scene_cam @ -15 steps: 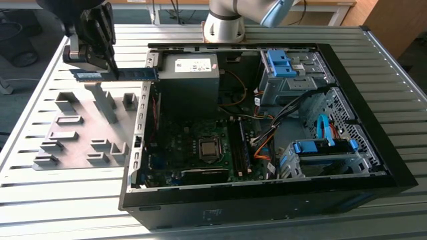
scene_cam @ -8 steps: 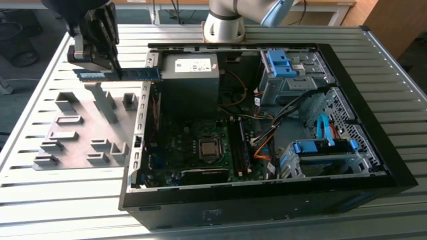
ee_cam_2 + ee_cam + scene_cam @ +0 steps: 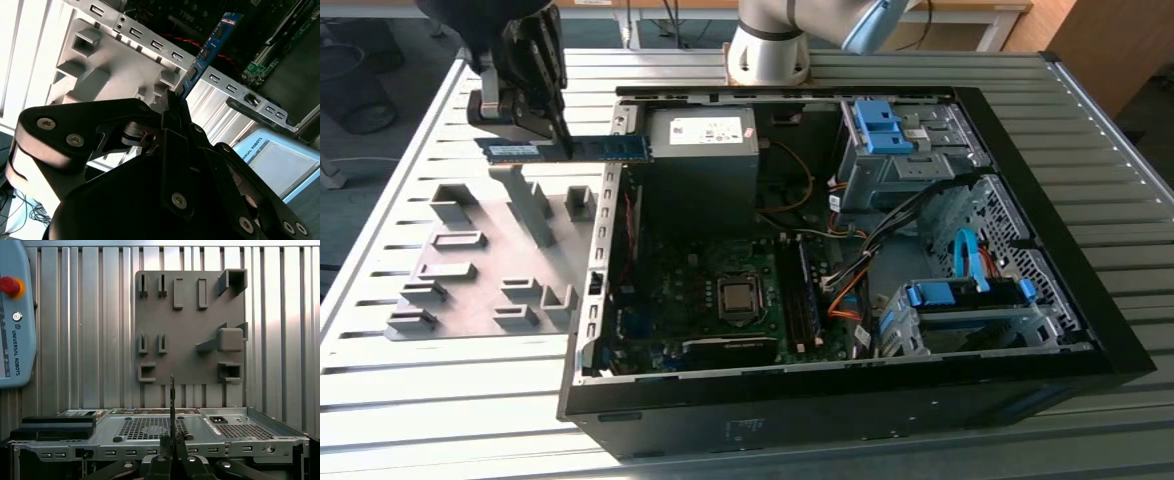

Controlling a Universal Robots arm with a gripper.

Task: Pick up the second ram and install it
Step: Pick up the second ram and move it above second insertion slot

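Above the border between the grey holder plate (image 3: 467,290) and the open computer case (image 3: 854,415), the gripper (image 3: 562,140) is seen closed on the second ram (image 3: 607,148). The board is pinched near its mid-length and carried level and on edge, clear of everything beneath it. In the second wrist view the blue-green strip (image 3: 210,45) is shown standing out from between the clamped fingers (image 3: 172,107), and in the first wrist view it is presented edge-on as a thin dark line (image 3: 172,390) over the case's side wall. The holder plate's blocks near the gripper are seen without a board in them, so the pick-up may be judged as done. By the exterior view, one end of the ram is pointed towards the power supply (image 3: 703,135), though no contact can be made out. The installing is judged to be left entirely: the long memory slots (image 3: 803,290) on the motherboard (image 3: 694,300), beside the processor socket, are well apart from the held board and lower down inside the case. Whether one of those slots is already filled cannot be told. The slatted table (image 3: 400,400) is seen beneath both plate and case.
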